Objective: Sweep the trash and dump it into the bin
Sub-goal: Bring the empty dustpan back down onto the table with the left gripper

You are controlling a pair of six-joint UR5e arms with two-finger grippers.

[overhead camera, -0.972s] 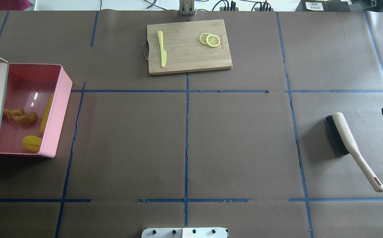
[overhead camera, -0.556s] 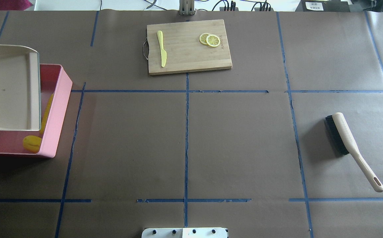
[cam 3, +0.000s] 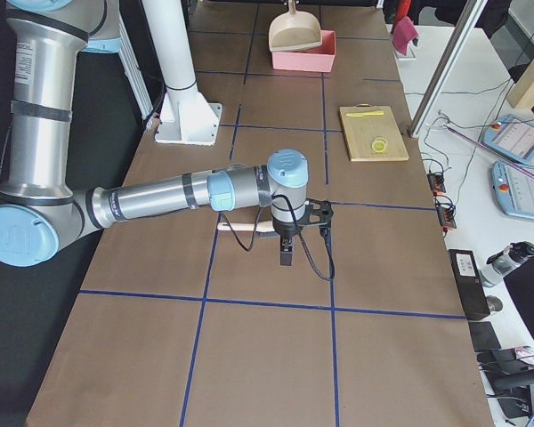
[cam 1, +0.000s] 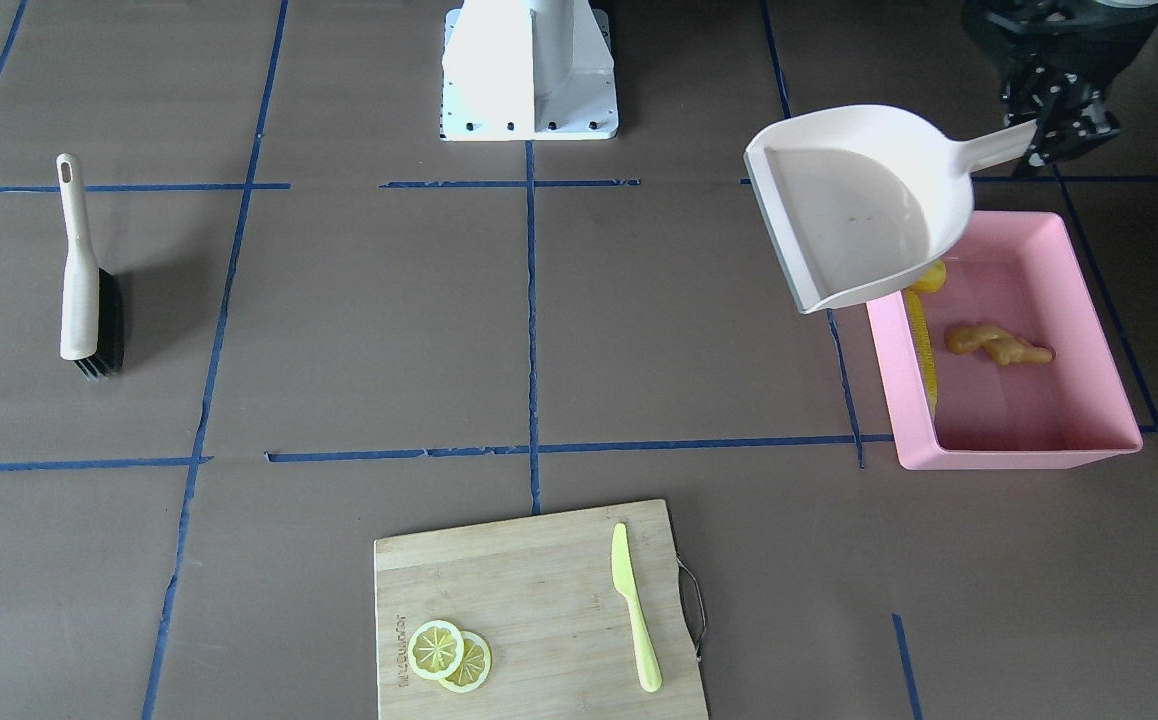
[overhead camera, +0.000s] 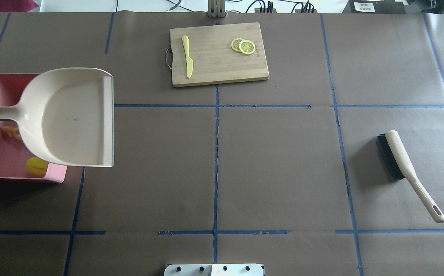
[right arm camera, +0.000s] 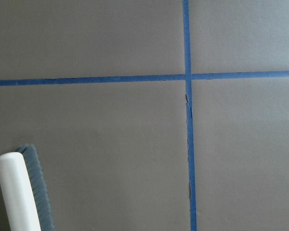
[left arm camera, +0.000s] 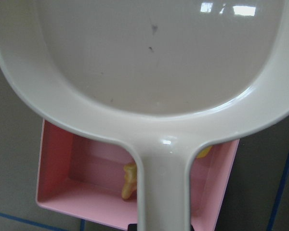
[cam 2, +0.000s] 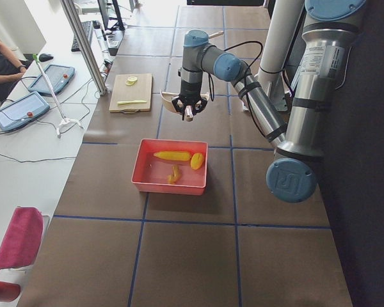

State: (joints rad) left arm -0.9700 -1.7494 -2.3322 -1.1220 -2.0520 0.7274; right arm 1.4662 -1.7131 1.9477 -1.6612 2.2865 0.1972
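- The counter (overhead camera: 275, 172) carries all the items. The swept area at its middle is judged free of trash.
- The bin (cam 1: 1019, 452) is placed at the counter's end on the robot's left, within the left arm's reach, so that tipping can be done directly over it.
- The dustpan (cam 1: 859, 200) is held in the air, level and hollow side up, with its handle over the bin and its mouth out past the bin's inner wall, towards the counter's middle. No contents are seen in it. A second ago it was tipped steeply over the bin; it is now levelled and carried inward, so the dump is judged complete.
- The brush (overhead camera: 406, 168) lies released on the counter at the robot's right, in the same spot as in the earlier frames.
- The trash is found wholly inside the bin: the corn cob (cam 1: 924, 345) along the inner wall, the ginger root (cam 1: 997, 343) mid-floor, and the potato-like lump (overhead camera: 37, 166) in a corner. No shift is noted since the earlier frames.
- The left gripper (cam 1: 1044, 148) is clamped on the dustpan's handle end.
- The right gripper (cam 3: 286, 252) hangs above the brush. It is open. It has left the overhead view's edge.
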